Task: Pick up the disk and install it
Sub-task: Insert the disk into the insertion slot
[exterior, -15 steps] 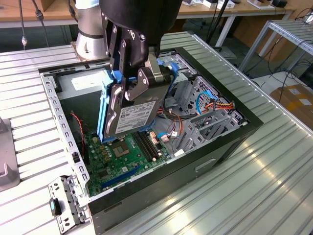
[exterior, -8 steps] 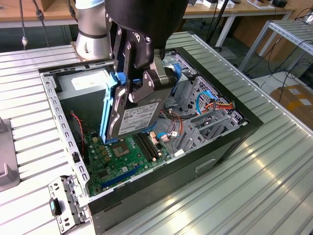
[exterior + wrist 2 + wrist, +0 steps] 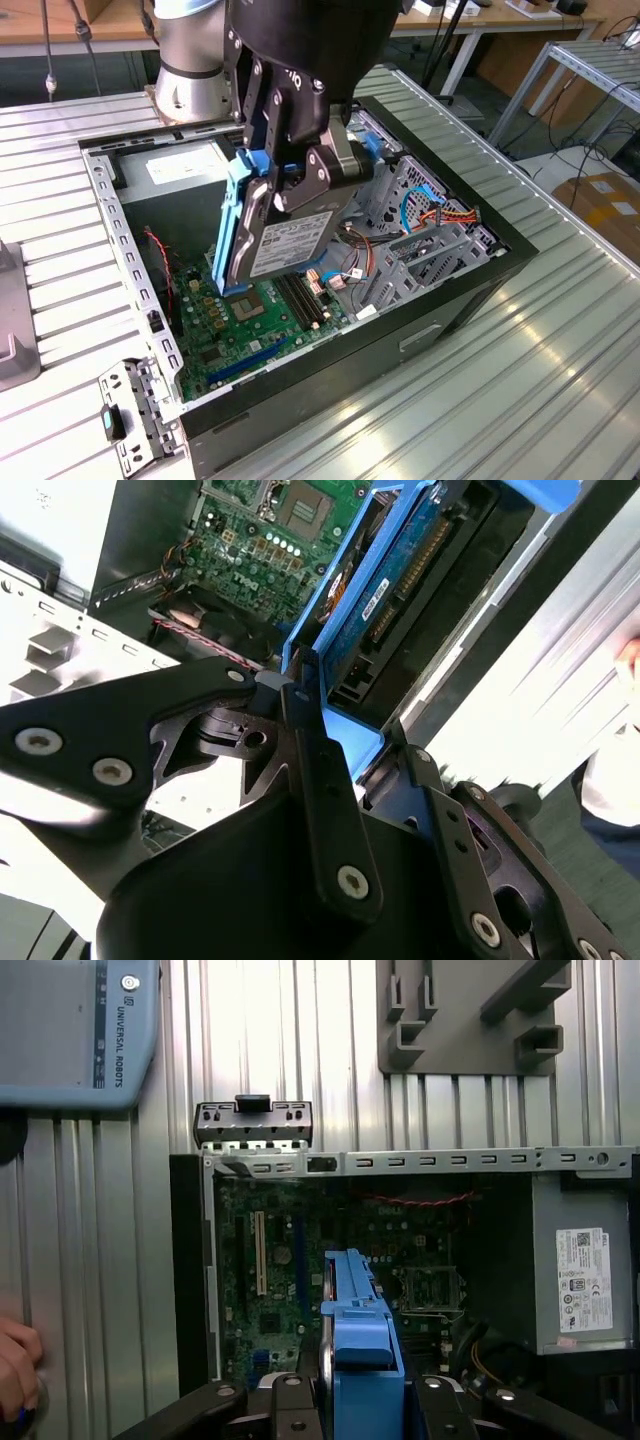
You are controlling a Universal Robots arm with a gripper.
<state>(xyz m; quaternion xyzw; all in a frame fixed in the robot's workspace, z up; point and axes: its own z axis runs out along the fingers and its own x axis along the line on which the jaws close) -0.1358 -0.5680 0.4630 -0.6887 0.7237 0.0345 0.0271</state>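
The disk (image 3: 285, 240), a dark drive with a white label in a bright blue carrier, hangs tilted on edge above the motherboard (image 3: 260, 330) inside the open computer case (image 3: 400, 345). My gripper (image 3: 300, 180) is shut on the disk's upper end, one black finger on each side. In the second wrist view the disk (image 3: 390, 590) runs away from the gripper (image 3: 360, 745) toward the board, with its connector edge showing. The first wrist view has the blue carrier (image 3: 360, 1330) edge-on between the fingers (image 3: 290, 1400), over the case interior.
A grey drive cage (image 3: 420, 250) with blue and orange cables fills the case's side toward the exterior view's right. The power supply (image 3: 580, 1270) sits in one corner. A loose metal bracket (image 3: 135, 410) lies on the ribbed table beside the case. A person's hand (image 3: 15, 1370) is nearby.
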